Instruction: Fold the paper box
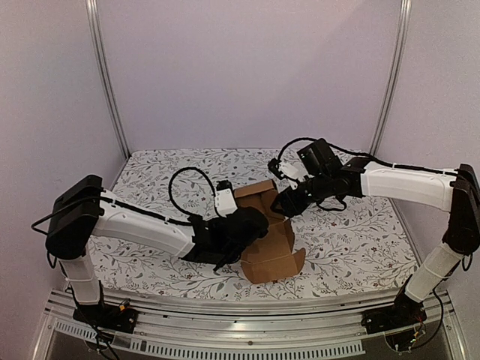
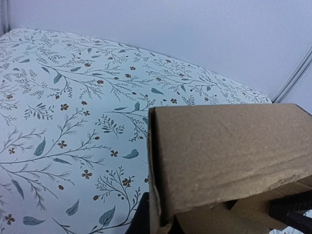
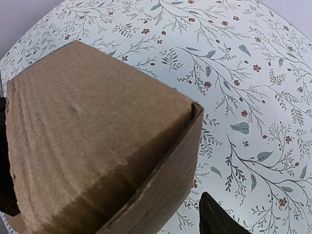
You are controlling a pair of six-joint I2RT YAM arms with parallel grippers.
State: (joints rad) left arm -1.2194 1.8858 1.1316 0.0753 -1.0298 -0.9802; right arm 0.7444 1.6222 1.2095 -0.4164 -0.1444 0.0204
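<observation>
The paper box (image 1: 271,251), plain brown cardboard, sits half folded near the middle of the desk (image 1: 360,244), whose cover is printed with leafy sprigs and small flowers. The left pincer (image 1: 251,225) is clenched on the box's left side, and a cardboard wall fills the lower right of its wrist view. The right pincer (image 1: 283,204) is at the box's far right corner, released. Its fingers (image 3: 214,222) stand apart on either side of a folded edge.
</observation>
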